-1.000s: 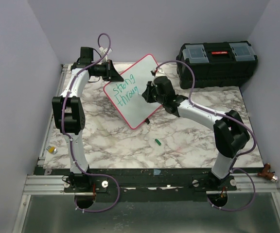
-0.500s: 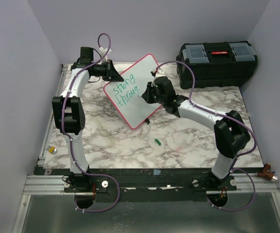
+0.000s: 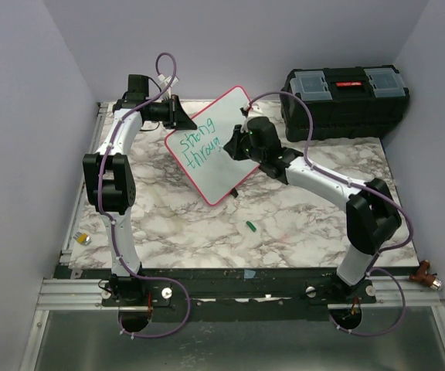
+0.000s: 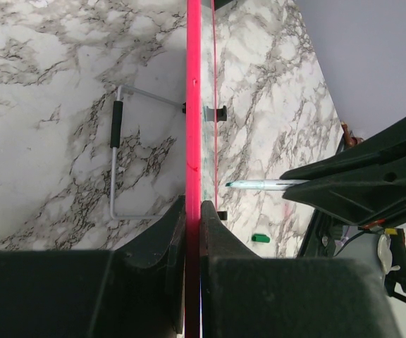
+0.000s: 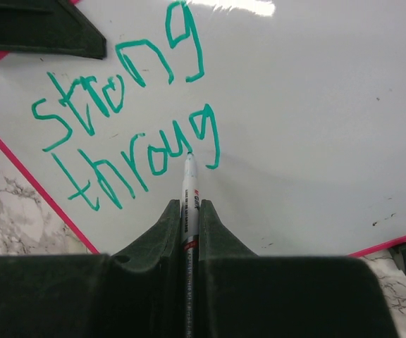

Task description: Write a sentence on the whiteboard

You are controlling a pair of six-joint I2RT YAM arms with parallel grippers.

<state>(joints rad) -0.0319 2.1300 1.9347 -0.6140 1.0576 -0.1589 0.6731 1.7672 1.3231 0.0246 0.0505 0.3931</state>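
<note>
Right claw [image 5: 189, 210] clamped on marker [image 5: 189, 184], tip at last "g" on whiteboard [image 5: 316, 105]. Left claw [image 4: 193, 210] pinching board's pink edge, board propped at table's far middle. I read sentence [image 5: 129, 116] as "strong throug". Remaining, I judge: "h", then third word.

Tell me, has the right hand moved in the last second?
Yes, slightly. The right hand, holding the marker, rose a little.
</note>
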